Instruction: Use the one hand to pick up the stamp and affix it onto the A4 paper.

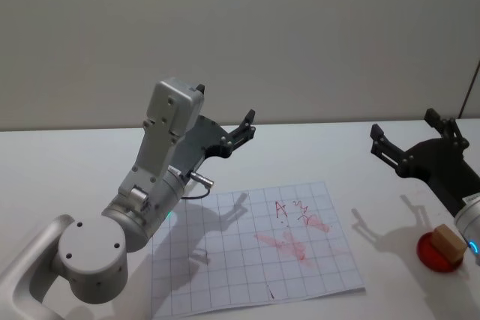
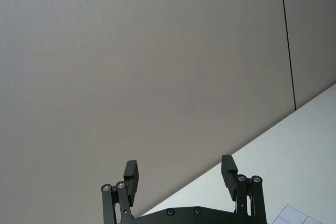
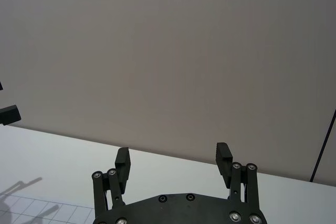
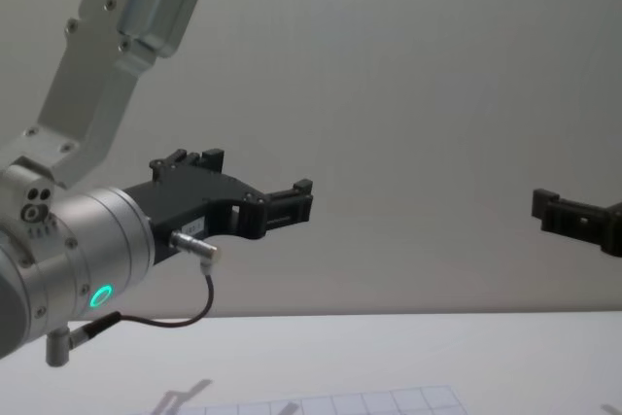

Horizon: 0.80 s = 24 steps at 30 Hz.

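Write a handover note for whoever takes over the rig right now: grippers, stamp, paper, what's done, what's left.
Left gripper: open, empty, raised near the paper's far edge.
Right gripper: open, empty, raised at the table's right.
Stamp: on a red pad, right of the paper, not held.
Paper: flat, bearing red marks.
Done: no grasp yet.
Left: right gripper picks up the stamp and presses it on the paper.

Red scrawl (image 1: 294,224) on A4 paper (image 1: 232,271) seems illegible.
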Each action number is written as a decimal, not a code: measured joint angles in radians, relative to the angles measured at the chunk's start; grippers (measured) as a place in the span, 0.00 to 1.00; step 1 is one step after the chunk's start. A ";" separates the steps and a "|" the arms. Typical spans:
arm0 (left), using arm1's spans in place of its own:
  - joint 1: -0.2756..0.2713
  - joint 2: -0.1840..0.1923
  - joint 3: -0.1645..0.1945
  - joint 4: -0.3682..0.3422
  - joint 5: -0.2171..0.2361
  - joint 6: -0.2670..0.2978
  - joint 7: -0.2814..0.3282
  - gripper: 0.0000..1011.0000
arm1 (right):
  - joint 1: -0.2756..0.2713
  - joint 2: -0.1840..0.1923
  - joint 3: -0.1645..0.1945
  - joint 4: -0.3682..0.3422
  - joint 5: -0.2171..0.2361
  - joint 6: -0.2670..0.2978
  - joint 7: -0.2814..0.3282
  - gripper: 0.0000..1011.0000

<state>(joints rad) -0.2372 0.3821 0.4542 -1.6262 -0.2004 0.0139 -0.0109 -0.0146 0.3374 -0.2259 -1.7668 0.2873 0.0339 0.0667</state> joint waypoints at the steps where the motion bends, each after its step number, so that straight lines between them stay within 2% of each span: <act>1: 0.000 0.000 0.000 0.000 0.000 0.000 0.000 0.99 | 0.000 0.000 0.000 0.000 0.000 0.000 0.000 0.99; 24: 0.000 0.000 0.000 0.000 0.000 0.000 0.000 0.99 | 0.000 0.000 0.000 0.000 0.000 0.000 0.000 0.99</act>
<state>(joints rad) -0.2372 0.3821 0.4542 -1.6262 -0.2004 0.0138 -0.0109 -0.0146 0.3375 -0.2259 -1.7668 0.2873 0.0340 0.0668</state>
